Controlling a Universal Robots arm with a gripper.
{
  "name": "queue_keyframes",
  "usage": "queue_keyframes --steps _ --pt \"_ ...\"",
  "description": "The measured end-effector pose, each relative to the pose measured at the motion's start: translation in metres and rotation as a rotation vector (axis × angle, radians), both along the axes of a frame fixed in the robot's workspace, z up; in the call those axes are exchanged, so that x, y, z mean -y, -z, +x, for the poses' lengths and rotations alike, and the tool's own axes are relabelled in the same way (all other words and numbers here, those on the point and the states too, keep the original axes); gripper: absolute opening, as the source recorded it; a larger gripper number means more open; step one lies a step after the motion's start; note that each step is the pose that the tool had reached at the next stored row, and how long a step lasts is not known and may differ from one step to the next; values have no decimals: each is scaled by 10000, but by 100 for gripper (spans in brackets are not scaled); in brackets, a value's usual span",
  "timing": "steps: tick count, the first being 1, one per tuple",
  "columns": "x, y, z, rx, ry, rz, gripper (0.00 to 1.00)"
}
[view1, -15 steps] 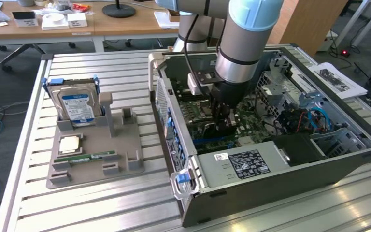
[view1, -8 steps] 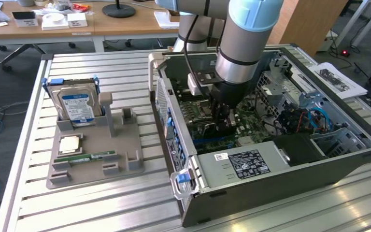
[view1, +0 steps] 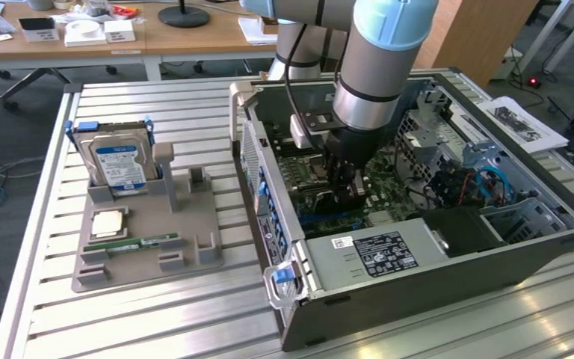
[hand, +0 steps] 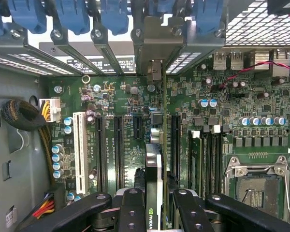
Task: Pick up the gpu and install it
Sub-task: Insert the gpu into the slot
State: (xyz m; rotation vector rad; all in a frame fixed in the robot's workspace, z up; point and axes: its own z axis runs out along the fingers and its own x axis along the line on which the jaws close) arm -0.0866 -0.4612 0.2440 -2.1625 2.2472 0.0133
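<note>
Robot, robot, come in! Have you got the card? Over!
Jaws shut on gpu, edge-on. Gripper down inside the case, over the motherboard. Nothing blocking the slots.

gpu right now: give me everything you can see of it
The gpu, a thin green circuit card with a black cooler face and a silver metal end bracket, is seen edge-on in the wrist view, standing upright between the black gripper fingers, which clamp it on both flat faces. It hangs over the green motherboard, lined up with the long black expansion slots, bracket end toward the case's rear slot openings. In the exterior view the arm reaches down inside the open grey computer case.
</note>
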Motion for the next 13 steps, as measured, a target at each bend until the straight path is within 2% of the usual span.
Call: queue_keyframes --steps 13 --pt "0 14 -1 0 0 0 27"
